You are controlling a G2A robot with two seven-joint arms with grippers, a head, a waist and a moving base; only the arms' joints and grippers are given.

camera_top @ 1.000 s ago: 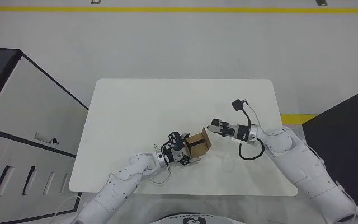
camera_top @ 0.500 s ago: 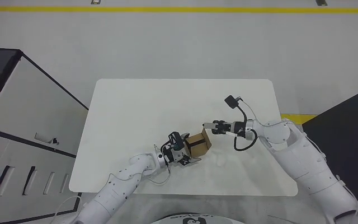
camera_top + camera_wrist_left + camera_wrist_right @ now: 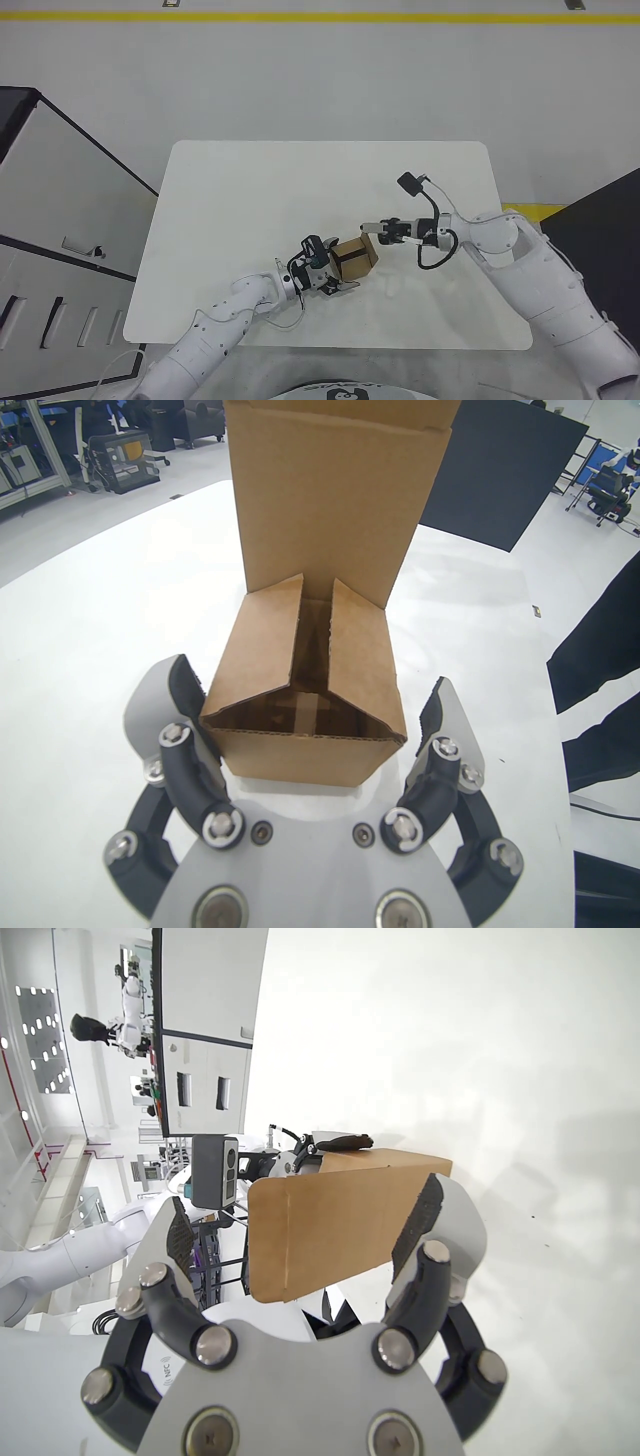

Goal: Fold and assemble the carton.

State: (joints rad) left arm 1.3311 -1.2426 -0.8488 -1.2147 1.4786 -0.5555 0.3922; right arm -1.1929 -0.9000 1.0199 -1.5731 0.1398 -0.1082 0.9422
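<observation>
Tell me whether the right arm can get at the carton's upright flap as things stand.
Probably yes: the right gripper has its jaws open on either side of the flap, nothing between; the left gripper flanks the carton at the opposite end.

One brown cardboard carton [image 3: 355, 254] is counted, on one white counter [image 3: 250, 200]. Two are counted: left gripper [image 3: 310, 690], right gripper [image 3: 305, 1208].

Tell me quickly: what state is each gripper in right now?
Left gripper: open, astride the carton, not clamped.
Right gripper: open, around the carton's flap.
</observation>
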